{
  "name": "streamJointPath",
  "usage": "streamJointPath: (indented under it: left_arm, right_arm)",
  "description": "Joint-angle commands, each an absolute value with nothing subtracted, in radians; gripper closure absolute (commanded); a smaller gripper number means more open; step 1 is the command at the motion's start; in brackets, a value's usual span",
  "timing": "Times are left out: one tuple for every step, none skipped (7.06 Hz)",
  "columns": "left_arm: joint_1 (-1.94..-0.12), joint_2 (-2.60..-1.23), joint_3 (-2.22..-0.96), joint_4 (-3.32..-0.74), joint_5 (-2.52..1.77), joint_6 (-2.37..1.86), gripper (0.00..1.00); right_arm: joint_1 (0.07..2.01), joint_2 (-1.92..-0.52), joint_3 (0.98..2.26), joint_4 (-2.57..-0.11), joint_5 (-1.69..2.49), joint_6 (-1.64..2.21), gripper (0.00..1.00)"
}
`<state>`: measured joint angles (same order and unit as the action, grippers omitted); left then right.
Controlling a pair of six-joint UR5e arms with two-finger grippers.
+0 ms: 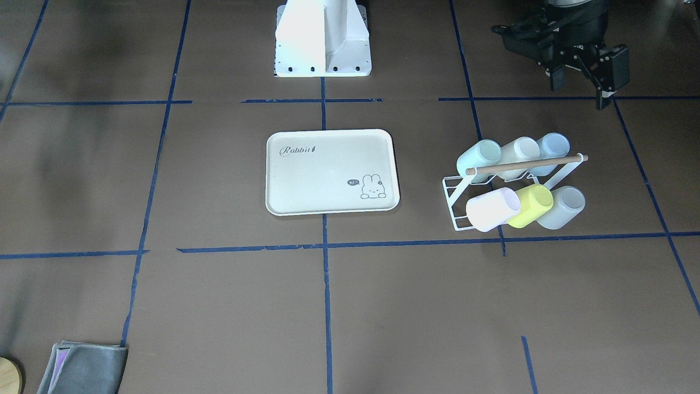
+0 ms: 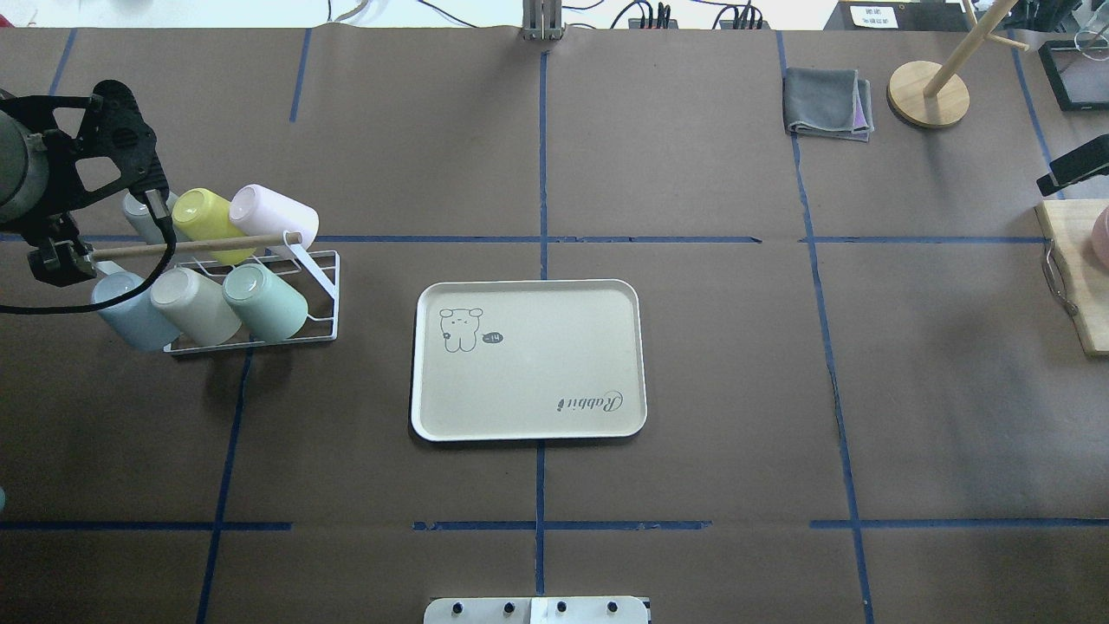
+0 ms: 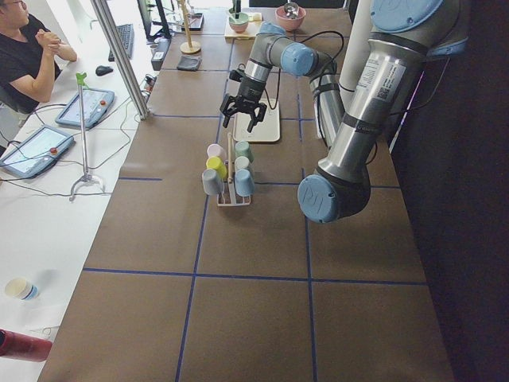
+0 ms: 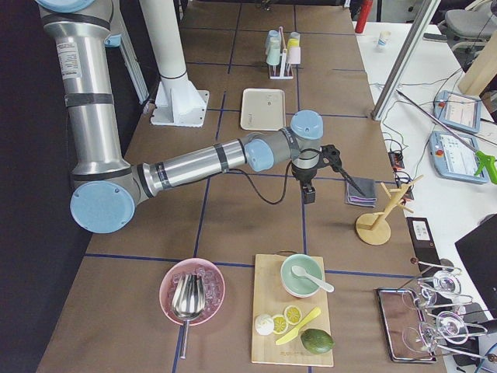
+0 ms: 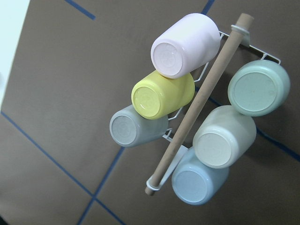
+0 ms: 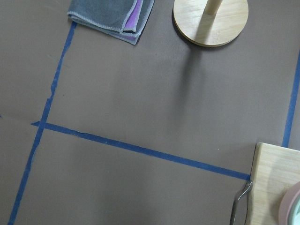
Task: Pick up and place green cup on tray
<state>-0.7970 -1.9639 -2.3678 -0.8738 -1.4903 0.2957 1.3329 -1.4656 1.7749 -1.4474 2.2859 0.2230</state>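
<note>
The tray point(image 1: 328, 200) carries the word "Rabbit" point(image 1: 298, 150) in dark script near one corner; in the overhead view it stands upside down. In the opposite corner, beside the bunny drawing point(image 1: 373, 186), a small dark speech bubble point(image 1: 353, 182) seems to say "hi". The left arm's label point(image 3: 374, 76), the right arm's label point(image 4: 71, 54) and a white card point(image 2: 871, 16) beyond the table bear print too small to read.

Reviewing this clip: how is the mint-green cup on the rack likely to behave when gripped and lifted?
The green cup looks like smooth plastic, so it is probably light, rigid and somewhat slippery. It lies tilted on the wire rack close beside a cream cup, so lifting may nudge that neighbour. Round and tapered, it would likely roll if dropped sideways.
</note>
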Motion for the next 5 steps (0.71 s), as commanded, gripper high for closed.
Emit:
streamJointPath:
  left_arm:
    - [-0.795,-1.968,-2.396,-0.88,-1.411,0.434,0.0]
    - [-0.793,-1.971,-2.398,-0.888,-1.411,0.437,0.0]
    - [-0.795,-1.968,-2.396,-0.914,-1.411,0.437,0.0]
    - [-0.792,-1.959,-2.393,-0.916,-1.408,0.437,0.0]
    - [-0.792,-1.963,-2.398,-0.913,-1.405,0.448,0.0]
  right_arm:
    - [1.374,-1.5,1.773,-1.42,2.293,0.219,0.0]
    - [1.379,-1.518,1.764,-1.407,2.293,0.215,0.0]
    - [1.379,-1.535,1.756,-1.382,2.293,0.215,0.0]
    - [1.393,-1.525,1.758,-1.367,2.296,0.209,0.0]
    - [1.393,-1.545,1.762,-1.364,2.29,0.21,0.0]
